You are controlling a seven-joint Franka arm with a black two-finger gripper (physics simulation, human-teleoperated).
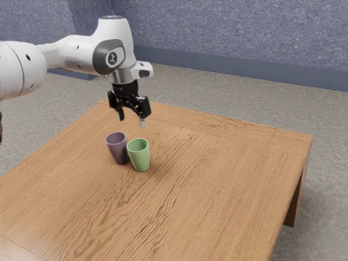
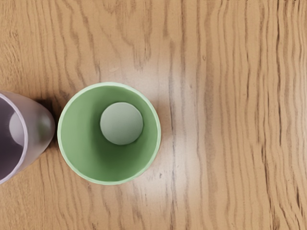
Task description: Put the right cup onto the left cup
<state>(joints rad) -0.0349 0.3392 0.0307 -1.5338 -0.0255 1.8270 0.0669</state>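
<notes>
Right now the claw [image 1: 132, 118] hangs wide open and empty above the green cup [image 1: 141, 159], which stands beside the purple cup [image 1: 116, 148].

Smooth green cup [image 2: 74, 132] stands on grained, softly glossy wooden table [image 1: 206, 190].

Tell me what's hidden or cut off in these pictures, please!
- Purple, tapered cup: part of its rim, cut off by the wrist view's edge.
- Green, tapered cup: its underside, exterior view, hidden by its own sides.
- White, jointed robot arm: its base, cut off by the exterior view's left edge.
</notes>
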